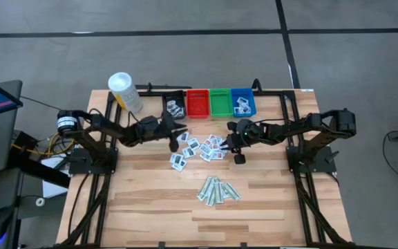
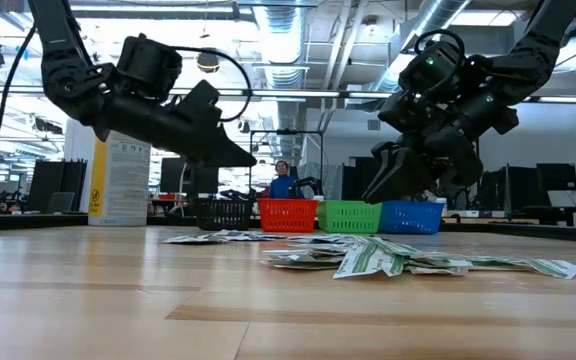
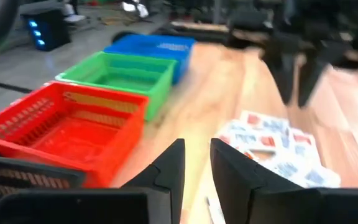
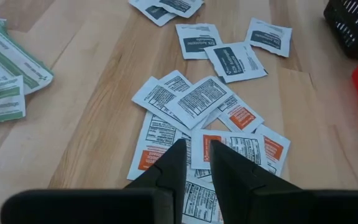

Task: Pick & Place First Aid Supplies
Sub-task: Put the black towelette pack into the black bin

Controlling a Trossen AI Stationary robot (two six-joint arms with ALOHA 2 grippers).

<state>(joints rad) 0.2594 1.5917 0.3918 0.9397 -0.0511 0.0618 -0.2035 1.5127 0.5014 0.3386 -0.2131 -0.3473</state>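
The first aid supplies lie flat on the wooden table: white squarish packets [image 1: 200,148] [image 4: 197,109] mid-table and pale-green wrapped strips [image 1: 218,190] [image 2: 388,258] nearer the front. My left gripper [image 1: 179,135] [image 3: 196,163] hovers at the left end of the white packets, near the black bin [image 1: 174,106], its fingers a little apart with nothing between them. My right gripper [image 1: 235,149] [image 4: 196,160] hangs just above the right end of the same packets, slanting down, narrowly open and holding nothing.
Four small bins stand in a row at the far side: black, red [image 1: 197,104], green [image 1: 221,102] and blue [image 1: 243,102]; the black and blue ones hold some packets. A white canister [image 1: 124,91] stands at the far left. Bare wood lies toward the near edge.
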